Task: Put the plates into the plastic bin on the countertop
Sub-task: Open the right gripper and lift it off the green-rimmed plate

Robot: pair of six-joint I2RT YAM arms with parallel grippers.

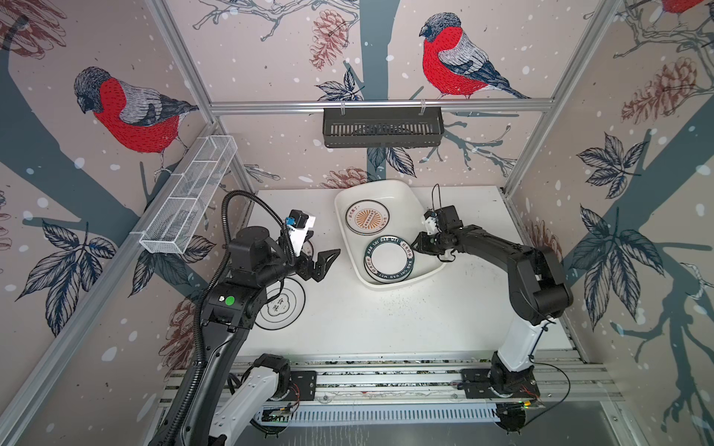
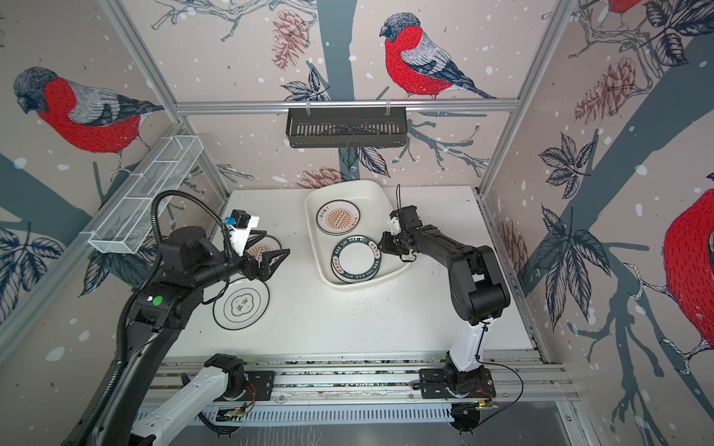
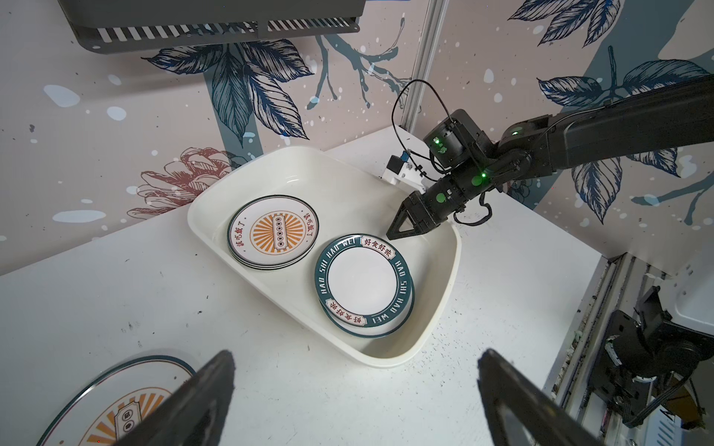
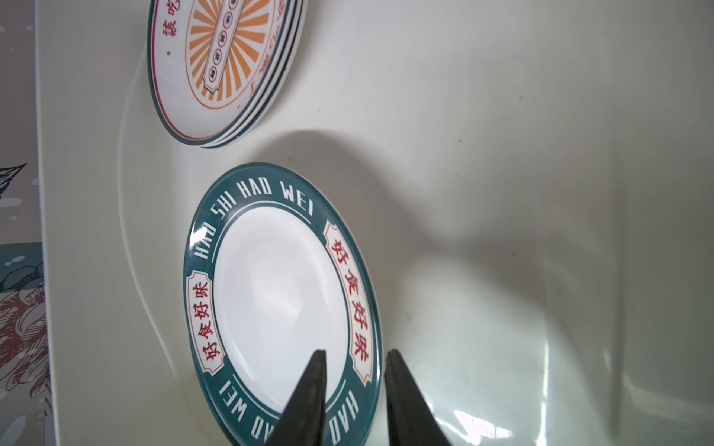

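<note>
- Left gripper (image 1: 328,264): fingers spread wide, empty, above a sunburst plate (image 3: 108,401) on the countertop (image 1: 386,328).
- Right gripper (image 4: 353,353): fingers narrowly parted, pinching nothing, tips over the green-rimmed stack (image 4: 278,293).
- Plastic bin (image 3: 309,170): green-rimmed stack beside sunburst stack (image 1: 367,219) inside.
- Emblem plate (image 2: 241,304): on countertop, outside bin.

In both top views the countertop (image 1: 386,328) is looked down on steeply from high at the front. In the left wrist view the bin (image 3: 432,293) is looked down on from nearby; in the right wrist view its plates (image 4: 278,293) are seen close up, shared by all views.
</note>
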